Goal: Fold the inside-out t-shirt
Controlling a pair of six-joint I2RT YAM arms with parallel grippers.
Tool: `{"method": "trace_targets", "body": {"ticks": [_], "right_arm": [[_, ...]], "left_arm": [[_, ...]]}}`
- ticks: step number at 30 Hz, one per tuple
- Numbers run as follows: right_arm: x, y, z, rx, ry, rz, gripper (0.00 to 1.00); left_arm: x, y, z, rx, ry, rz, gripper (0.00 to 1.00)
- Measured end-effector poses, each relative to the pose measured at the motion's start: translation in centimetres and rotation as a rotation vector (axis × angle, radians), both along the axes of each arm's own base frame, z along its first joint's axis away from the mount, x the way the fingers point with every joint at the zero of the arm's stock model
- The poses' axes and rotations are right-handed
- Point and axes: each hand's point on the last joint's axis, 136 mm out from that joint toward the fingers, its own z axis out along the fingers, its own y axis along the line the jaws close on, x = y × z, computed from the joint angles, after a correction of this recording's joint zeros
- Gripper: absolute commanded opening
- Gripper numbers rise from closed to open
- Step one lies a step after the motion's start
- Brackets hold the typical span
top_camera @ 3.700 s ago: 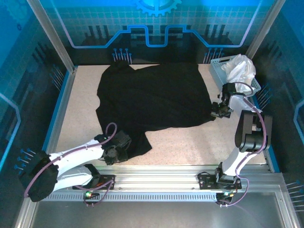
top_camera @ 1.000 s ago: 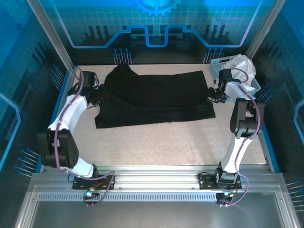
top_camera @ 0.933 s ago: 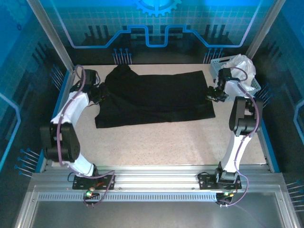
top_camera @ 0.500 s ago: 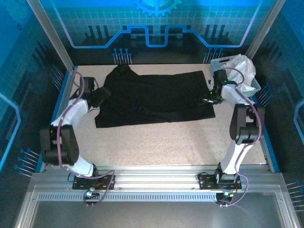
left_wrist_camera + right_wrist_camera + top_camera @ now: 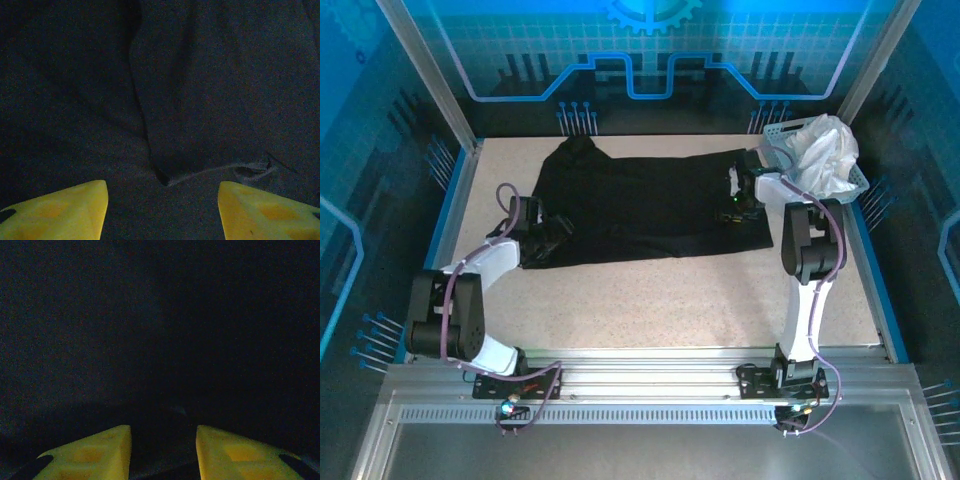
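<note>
The black t-shirt (image 5: pixel 640 205) lies flat as a wide folded band across the back half of the table. My left gripper (image 5: pixel 548 238) hovers over its near left corner. In the left wrist view this gripper (image 5: pixel 162 210) is open, its yellow fingertips (image 5: pixel 65 210) wide apart above black cloth (image 5: pixel 215 90) with a hem edge and a crease. My right gripper (image 5: pixel 733 203) is over the shirt's right part, inward of its right edge. The right wrist view has this gripper (image 5: pixel 163 450) open with a narrower gap, just above dark cloth (image 5: pixel 150 315). Print and label are hidden.
A light blue basket (image 5: pixel 775 135) holding a white cloth garment (image 5: pixel 820 150) stands at the back right corner, close to the right arm. Bare speckled tabletop (image 5: pixel 670 300) stretches between the shirt and the metal rail (image 5: pixel 640 385) at the near edge. Blue walls enclose the sides.
The shirt has been folded from a spread shape into a band. Lately the left gripper moved nearer along the shirt's left edge, and the right gripper moved left onto the shirt; the shirt stayed still.
</note>
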Motion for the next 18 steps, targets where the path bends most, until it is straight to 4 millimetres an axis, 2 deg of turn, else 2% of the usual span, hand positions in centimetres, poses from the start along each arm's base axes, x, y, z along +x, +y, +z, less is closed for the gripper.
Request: {"method": "trace_targets", "body": {"ticks": [5, 9, 11, 15, 18], "right_arm": [[3.3, -0.7, 1.7, -0.025, -0.070, -0.021, 0.39], [4.0, -2.0, 2.5, -0.042, -0.092, -0.050, 0.40], [3.3, -2.2, 2.2, -0.043, -0.091, -0.050, 0.42], [-1.3, -1.3, 2.1, -0.048, -0.038, -0.011, 0.43], [-3.6, -0.2, 2.7, -0.052, -0.028, 0.028, 0.43]], "left_arm": [[0.4, 0.7, -0.7, 0.036, -0.002, 0.005, 0.61], [0.1, 1.8, -1.9, 0.055, 0.023, 0.035, 0.61], [0.0, 2.0, -2.1, 0.054, 0.028, 0.039, 0.61], [-0.3, 1.8, -2.0, 0.045, 0.016, 0.037, 0.62], [-0.5, 1.7, -1.6, 0.038, -0.002, 0.037, 0.62]]}}
